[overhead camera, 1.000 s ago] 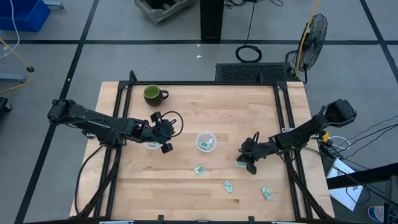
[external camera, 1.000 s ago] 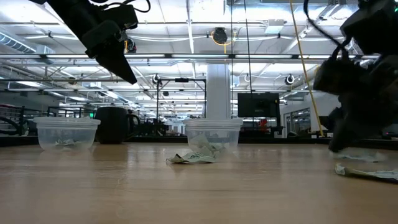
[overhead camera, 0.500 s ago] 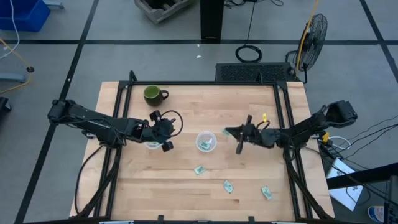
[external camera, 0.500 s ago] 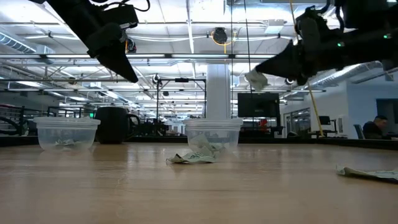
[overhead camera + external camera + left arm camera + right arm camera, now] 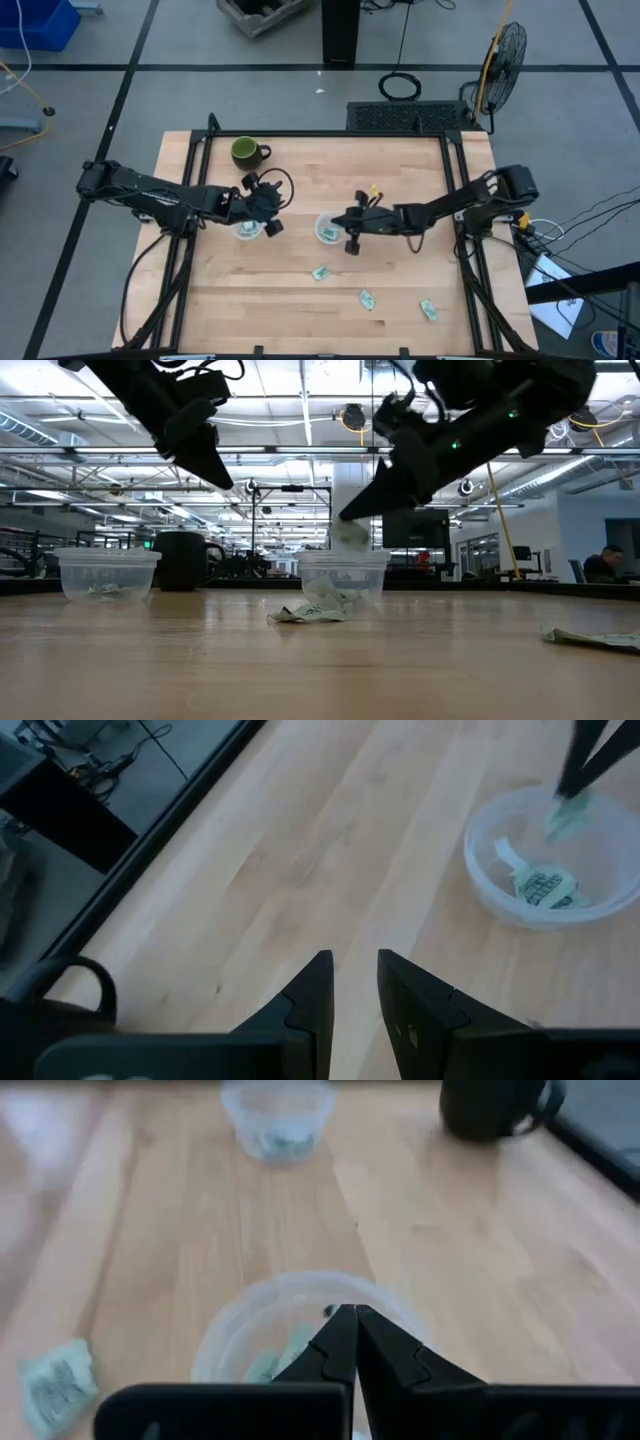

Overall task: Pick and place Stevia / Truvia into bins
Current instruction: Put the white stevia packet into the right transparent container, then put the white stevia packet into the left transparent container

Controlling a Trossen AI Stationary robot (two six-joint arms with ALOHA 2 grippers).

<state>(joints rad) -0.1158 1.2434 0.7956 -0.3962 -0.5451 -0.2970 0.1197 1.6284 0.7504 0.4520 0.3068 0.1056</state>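
My right gripper (image 5: 343,226) reaches in from the table's right and hangs over the middle clear cup (image 5: 330,228), shut on a pale sweetener packet (image 5: 352,532). That cup (image 5: 550,860) has packets lying on its bottom. My left gripper (image 5: 268,222) hovers beside the left clear cup (image 5: 246,231), fingers a little apart (image 5: 355,970) and holding nothing. The left cup (image 5: 107,573) also has packets in it. Three more packets lie flat on the near half of the table (image 5: 320,272), (image 5: 367,299), (image 5: 429,310). My right gripper pinches the packet by its upper end (image 5: 572,802) between the two fingertips (image 5: 372,500), slanting down from the table's right. The packet hangs below the fingertips, lifted clear, just above the mouth of the middle cup (image 5: 343,575).
A dark green mug (image 5: 246,151) stands near the far left corner. Black rails run along the table's left and right sides. Bare wood lies between the cups and the far edge. A person sits far off in the room (image 5: 598,565).
My right gripper, shut on a packet that lay on the right part of the table, has lifted it clear. It has carried it toward the table's left until it hangs over the middle cup. The packets lying on the table have stayed put.
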